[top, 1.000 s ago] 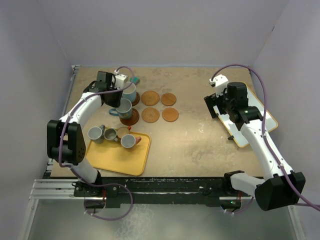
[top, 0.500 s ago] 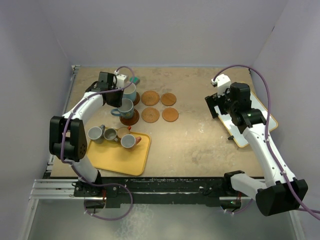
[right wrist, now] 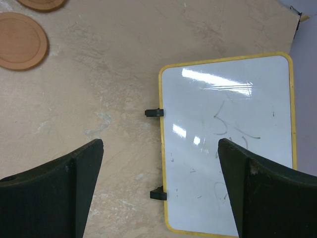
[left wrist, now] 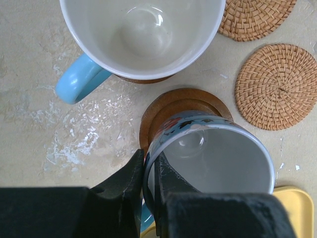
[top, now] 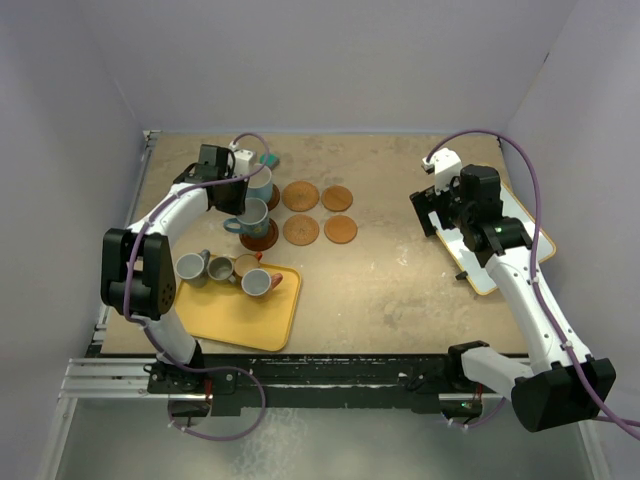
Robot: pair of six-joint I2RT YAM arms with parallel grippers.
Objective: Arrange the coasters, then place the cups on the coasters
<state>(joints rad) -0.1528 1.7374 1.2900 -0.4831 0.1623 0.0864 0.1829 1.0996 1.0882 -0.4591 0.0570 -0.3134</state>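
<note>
My left gripper [left wrist: 147, 163] is shut on the rim of a large light blue cup [left wrist: 213, 158], one finger inside and one outside, beside its handle. That cup [top: 250, 216] is over a dark brown coaster [left wrist: 168, 101]; whether it rests on it I cannot tell. A second blue cup [left wrist: 143, 34] stands on another coaster just behind it. Several bare coasters [top: 301, 230] lie to the right in a grid. Small cups [top: 220, 268] sit on the yellow tray [top: 235, 320]. My right gripper [right wrist: 159, 144] hangs open and empty at the right side of the table.
A yellow-framed whiteboard [right wrist: 228, 139] lies on the table under the right gripper, its left edge between the fingers. A small teal block [top: 270, 159] sits behind the blue cups. Purple walls close in the table on the left, back and right.
The left arm's elbow has shifted slightly to the right while the held blue cup stays almost in place. The right arm has barely moved.
</note>
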